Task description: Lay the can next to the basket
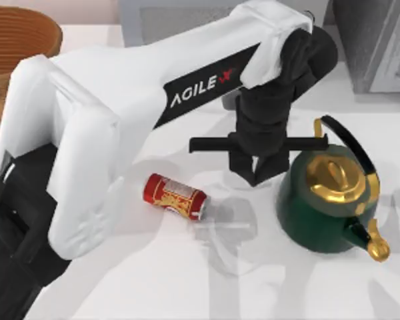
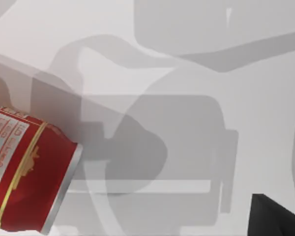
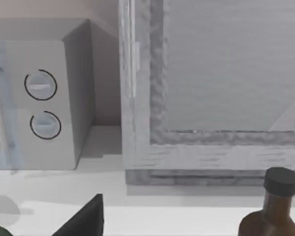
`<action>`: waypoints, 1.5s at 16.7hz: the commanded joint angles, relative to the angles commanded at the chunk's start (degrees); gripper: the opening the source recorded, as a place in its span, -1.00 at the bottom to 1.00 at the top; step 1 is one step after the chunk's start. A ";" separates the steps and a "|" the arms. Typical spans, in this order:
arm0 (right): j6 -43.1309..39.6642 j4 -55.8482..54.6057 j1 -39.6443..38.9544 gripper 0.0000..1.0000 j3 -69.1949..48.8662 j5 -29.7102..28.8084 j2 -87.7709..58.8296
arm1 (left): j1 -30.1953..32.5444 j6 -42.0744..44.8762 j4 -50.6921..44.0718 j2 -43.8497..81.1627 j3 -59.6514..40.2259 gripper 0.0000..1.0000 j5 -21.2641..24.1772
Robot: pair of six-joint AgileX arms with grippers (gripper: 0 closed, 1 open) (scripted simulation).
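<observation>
The red can (image 1: 175, 197) lies on its side on the white table, left of centre, its silver end pointing right. It also sits close in the left wrist view (image 2: 29, 172). My left gripper (image 1: 258, 175) hangs closed just right of the can, between it and the kettle, holding nothing. One dark fingertip (image 2: 278, 219) shows in the wrist view. The woven basket (image 1: 17, 40) stands at the far left corner, well away from the can and partly behind my left arm.
A dark green kettle (image 1: 327, 203) with a gold lid and a black handle stands right of the gripper, very close to it. At the back are a grey cabinet (image 3: 221, 98), a microwave (image 3: 42, 103) and a brown bottle (image 3: 270, 211), which my right wrist camera faces.
</observation>
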State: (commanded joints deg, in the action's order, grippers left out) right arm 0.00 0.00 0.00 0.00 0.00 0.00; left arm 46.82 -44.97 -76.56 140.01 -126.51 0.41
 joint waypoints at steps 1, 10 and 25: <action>0.00 0.00 0.00 1.00 0.00 0.00 0.00 | 0.00 0.00 0.00 0.00 0.00 -0.40 0.00; 0.00 0.00 0.00 1.00 0.00 0.00 0.00 | 0.00 0.00 0.00 0.00 0.00 0.96 0.00; 0.00 0.00 0.00 1.00 0.00 0.00 0.00 | -0.14 -0.18 -6.29 1.28 -6.68 1.00 -0.02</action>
State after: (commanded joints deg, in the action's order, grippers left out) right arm 0.00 0.00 0.00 0.00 0.00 0.00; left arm 46.68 -45.15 -82.85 141.29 -133.19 0.39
